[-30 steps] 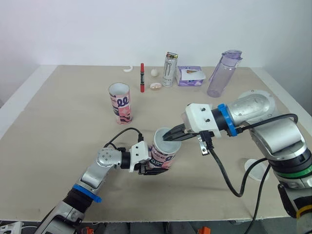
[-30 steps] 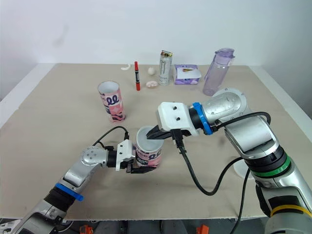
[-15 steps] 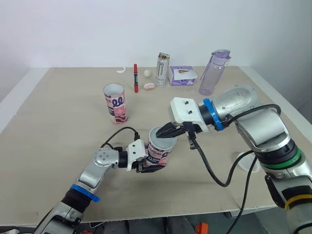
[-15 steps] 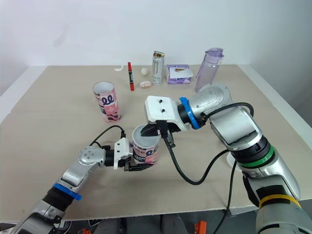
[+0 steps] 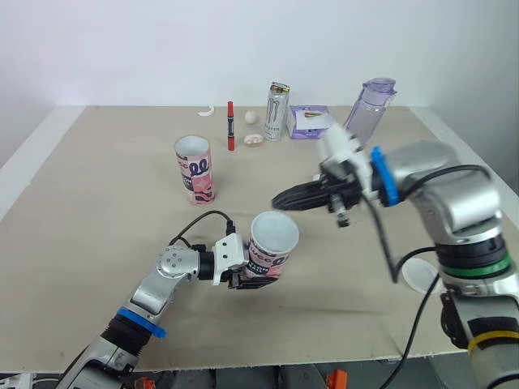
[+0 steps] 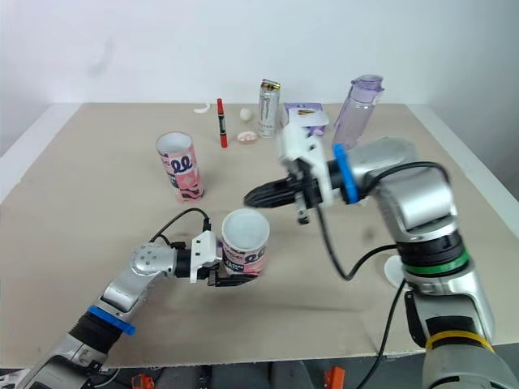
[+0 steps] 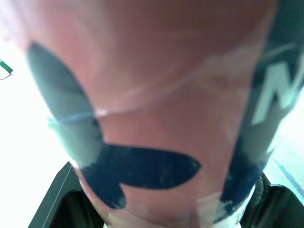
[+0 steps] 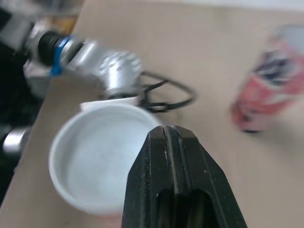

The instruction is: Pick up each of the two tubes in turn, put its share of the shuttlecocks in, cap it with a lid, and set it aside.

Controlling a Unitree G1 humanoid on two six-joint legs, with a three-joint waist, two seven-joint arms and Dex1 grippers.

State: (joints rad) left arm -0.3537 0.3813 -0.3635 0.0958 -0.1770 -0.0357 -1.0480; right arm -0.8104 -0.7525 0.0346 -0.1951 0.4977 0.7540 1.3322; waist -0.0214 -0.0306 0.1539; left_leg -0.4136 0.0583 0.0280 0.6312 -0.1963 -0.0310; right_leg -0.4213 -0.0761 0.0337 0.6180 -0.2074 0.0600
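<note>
My left gripper [image 5: 251,278] is shut on a pink and navy patterned tube [image 5: 271,244], held just above the table near the front middle with its open mouth [image 8: 100,156] tilted up and to the right. The tube's wall [image 7: 152,109] sits close between the left fingers. My right gripper [image 5: 280,199] hovers above and behind the tube's mouth, shut with nothing in it; its black fingers [image 8: 164,156] are pressed together. A second matching tube [image 5: 196,168] stands upright further back on the left. A white lid [image 5: 421,275] lies flat at the right.
Along the back edge are a red marker [image 5: 230,126], a silver can [image 5: 278,111], a purple tissue pack [image 5: 308,121], a translucent purple bottle [image 5: 369,109] and two small pale objects [image 5: 254,118], [image 5: 255,139]. A black cable [image 5: 389,243] hangs from my right arm.
My right gripper has risen from the tube's mouth and drawn back to the right. The held tube is tipped about as before, its mouth more exposed. The camera view shifted.
</note>
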